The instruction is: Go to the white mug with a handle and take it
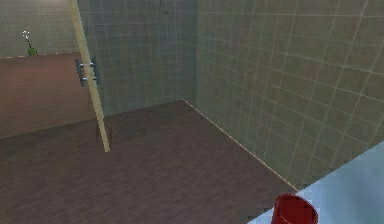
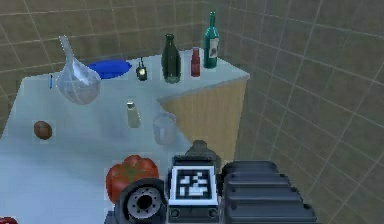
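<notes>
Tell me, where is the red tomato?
The tomato sits on the pale countertop, low in the arm side view and left of the middle, just below the clear cup and the small shaker.

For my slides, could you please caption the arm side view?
The arm faces a pale counter bearing bottles, a glass flask, a blue plate, a pale cup, a tomato.

bottles (image 2: 170, 58) (image 2: 211, 40) (image 2: 195, 65) 3 | tomato (image 2: 130, 176) 1 | shaker (image 2: 131, 113) 1 | clear cup (image 2: 164, 128) 1 | blue plate (image 2: 108, 69) 1
</notes>
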### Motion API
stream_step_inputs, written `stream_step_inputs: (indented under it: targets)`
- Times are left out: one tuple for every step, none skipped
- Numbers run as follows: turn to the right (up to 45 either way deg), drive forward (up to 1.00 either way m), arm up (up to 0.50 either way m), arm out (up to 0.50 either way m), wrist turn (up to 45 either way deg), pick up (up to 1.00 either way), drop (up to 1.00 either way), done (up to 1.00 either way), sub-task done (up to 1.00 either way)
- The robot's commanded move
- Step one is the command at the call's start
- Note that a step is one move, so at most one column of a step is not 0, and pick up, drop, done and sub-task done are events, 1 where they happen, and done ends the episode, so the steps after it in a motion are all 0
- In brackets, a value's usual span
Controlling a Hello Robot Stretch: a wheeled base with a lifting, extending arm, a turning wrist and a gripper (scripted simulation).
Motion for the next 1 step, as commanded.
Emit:
stream_step_inputs:
  targets:
    - [0.0,0.0,0.0,0.2,0.0,0.0,0.0,0.0,0.0]
